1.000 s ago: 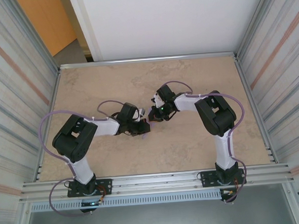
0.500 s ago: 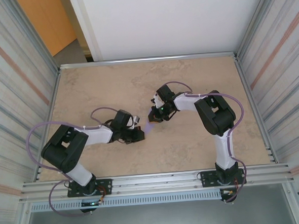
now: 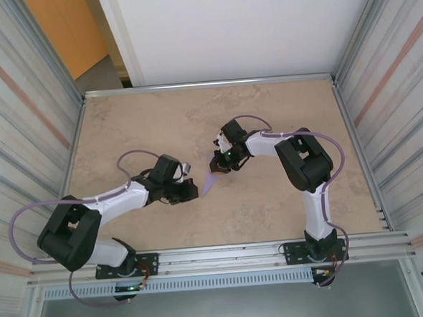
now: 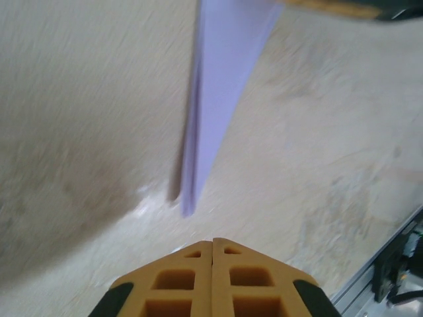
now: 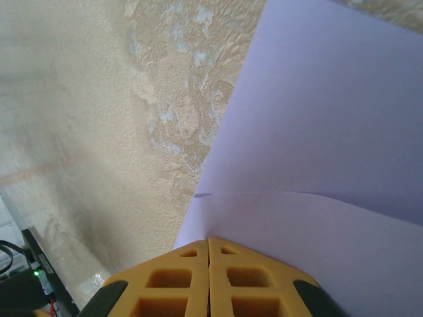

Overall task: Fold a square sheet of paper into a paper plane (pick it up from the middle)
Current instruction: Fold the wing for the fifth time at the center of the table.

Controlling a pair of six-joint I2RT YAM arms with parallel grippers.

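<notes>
The paper plane [image 5: 317,165] lies on the table under the closed right claw [image 5: 210,246].

paper plane [image 4: 225,86]: plain lavender | table [image 3: 272,212]: beige marbled | right end effector [image 5: 209,240]: orange-yellow

Left wrist view: plane [image 4: 221,79] cut off at top edge, desk [image 4: 73,119] blurred. Right wrist view: plane runs past right edge.

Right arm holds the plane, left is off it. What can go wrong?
1. The right fingers press on the paper plane at its wide end alone; nothing grips the pointed tip, so it may swing or slip.
2. The left fingers, shut, sit close to that tip; moving forward could crumple it.
</notes>
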